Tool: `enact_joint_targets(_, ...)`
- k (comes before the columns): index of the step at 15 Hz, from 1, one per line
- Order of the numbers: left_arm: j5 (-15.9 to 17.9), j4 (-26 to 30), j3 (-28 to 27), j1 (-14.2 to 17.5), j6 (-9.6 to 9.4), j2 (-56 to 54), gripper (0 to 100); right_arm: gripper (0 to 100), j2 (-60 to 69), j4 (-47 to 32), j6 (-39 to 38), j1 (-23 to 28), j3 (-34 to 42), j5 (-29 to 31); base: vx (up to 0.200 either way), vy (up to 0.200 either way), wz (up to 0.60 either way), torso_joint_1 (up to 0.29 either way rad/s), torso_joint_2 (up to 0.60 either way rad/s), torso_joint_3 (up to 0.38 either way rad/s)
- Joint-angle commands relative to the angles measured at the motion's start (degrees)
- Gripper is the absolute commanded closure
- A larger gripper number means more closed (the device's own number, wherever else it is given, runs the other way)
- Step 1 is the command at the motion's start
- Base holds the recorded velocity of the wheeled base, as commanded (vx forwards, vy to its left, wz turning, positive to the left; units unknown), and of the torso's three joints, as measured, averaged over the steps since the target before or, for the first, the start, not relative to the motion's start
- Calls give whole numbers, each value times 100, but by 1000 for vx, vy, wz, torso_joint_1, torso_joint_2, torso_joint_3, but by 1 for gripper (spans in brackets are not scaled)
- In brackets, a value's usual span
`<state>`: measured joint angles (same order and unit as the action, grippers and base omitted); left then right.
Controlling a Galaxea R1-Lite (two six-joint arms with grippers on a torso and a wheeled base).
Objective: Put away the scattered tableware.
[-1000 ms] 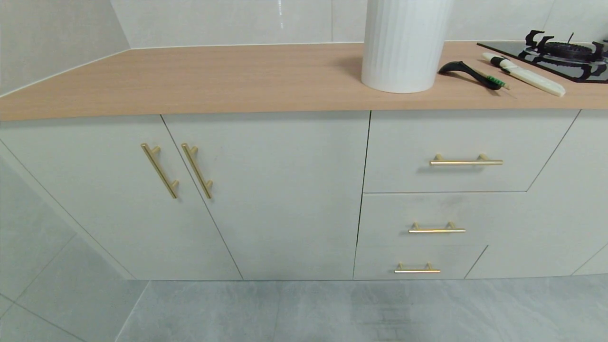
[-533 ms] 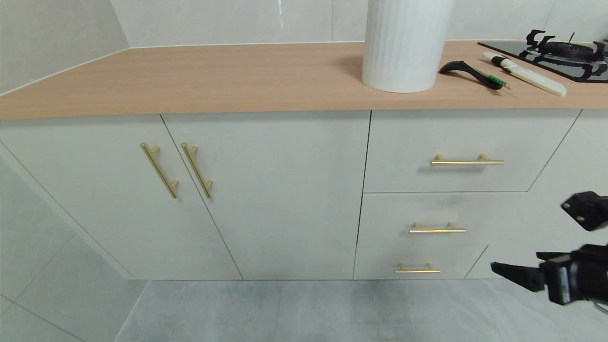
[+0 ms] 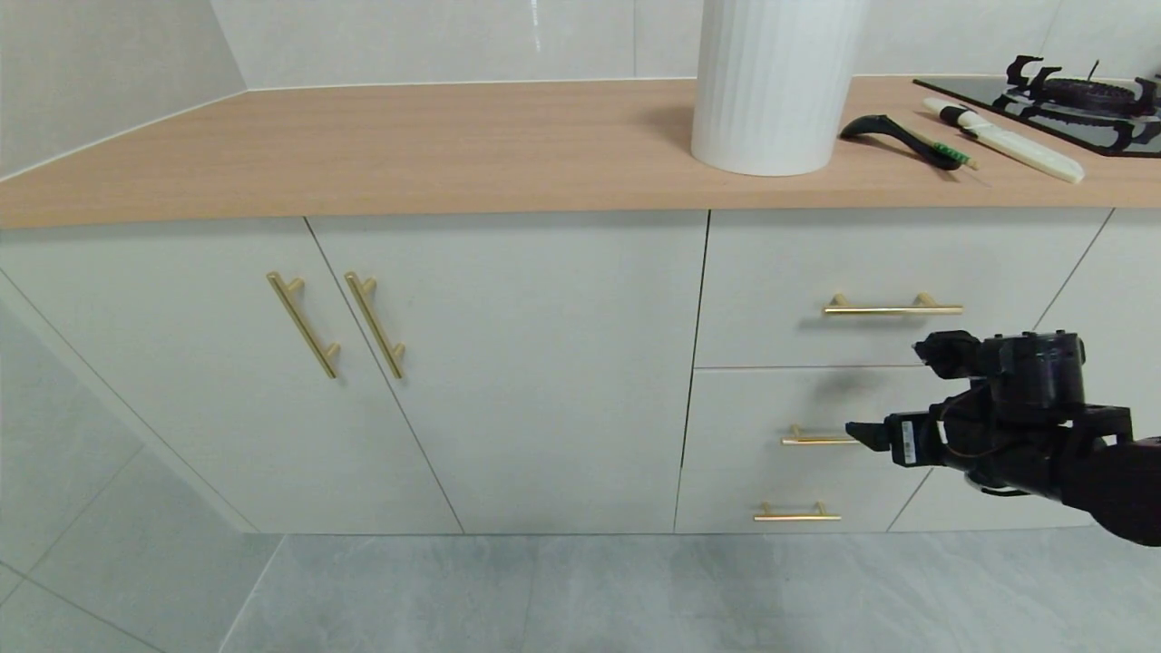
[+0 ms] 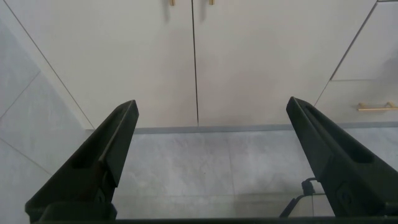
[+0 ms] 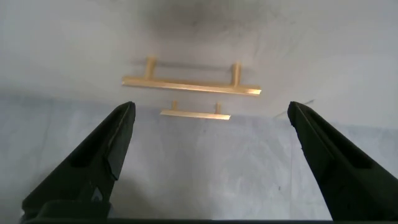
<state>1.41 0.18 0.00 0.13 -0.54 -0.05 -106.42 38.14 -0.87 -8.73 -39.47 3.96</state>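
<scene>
On the wooden counter (image 3: 408, 150) lie a black spoon (image 3: 893, 134), a thin stick with a green end (image 3: 949, 155) and a white knife with a black band (image 3: 1007, 141), all right of a tall white ribbed container (image 3: 771, 86). My right gripper (image 3: 902, 392) hangs open in front of the drawer stack, level with the middle drawer's gold handle (image 3: 816, 440), nothing between its fingers. In the right wrist view the right gripper (image 5: 211, 109) faces that handle (image 5: 191, 85) and the lower one (image 5: 195, 112). My left gripper (image 4: 211, 106) is open and empty, low over the floor before the cabinet doors.
A black gas hob (image 3: 1079, 95) sits at the counter's far right. Below the counter are two cabinet doors with slanted gold handles (image 3: 336, 325) and a top drawer with its handle (image 3: 893, 309). Grey tiled floor (image 3: 544, 599) lies in front.
My right arm has come in from the right edge and moved down and to the left, now in front of the middle drawer. Things on the counter have stayed put.
</scene>
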Motion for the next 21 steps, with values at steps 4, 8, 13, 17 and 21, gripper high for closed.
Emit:
enact_joint_targets(4, -1, -1, 0, 4, 1, 5, 0, 0, -1082, 1116, 16, 12, 221, 325, 0, 0, 0, 0, 0, 0)
enact_joint_targets(8, -1, -1, 0, 4, 1, 5, 0, 0, -1566, 1995, -10, 12, 177, 632, 0, 0, 0, 0, 0, 0)
enact_joint_targets(13, -1, -1, 0, 4, 1, 5, 0, 0, -2005, 2215, -221, -6, -175, 1045, 0, 0, 0, 0, 0, 0)
enact_joint_targets(17, -1, -1, 0, 4, 1, 5, 0, 0, -2260, 2224, -388, -24, -482, 1370, 0, 0, 0, 0, 0, 0)
enact_joint_targets(21, -1, -1, -9, 4, 1, 5, 0, 0, -2374, 2285, -485, -41, -588, 1397, 0, 0, 0, 0, 0, 0)
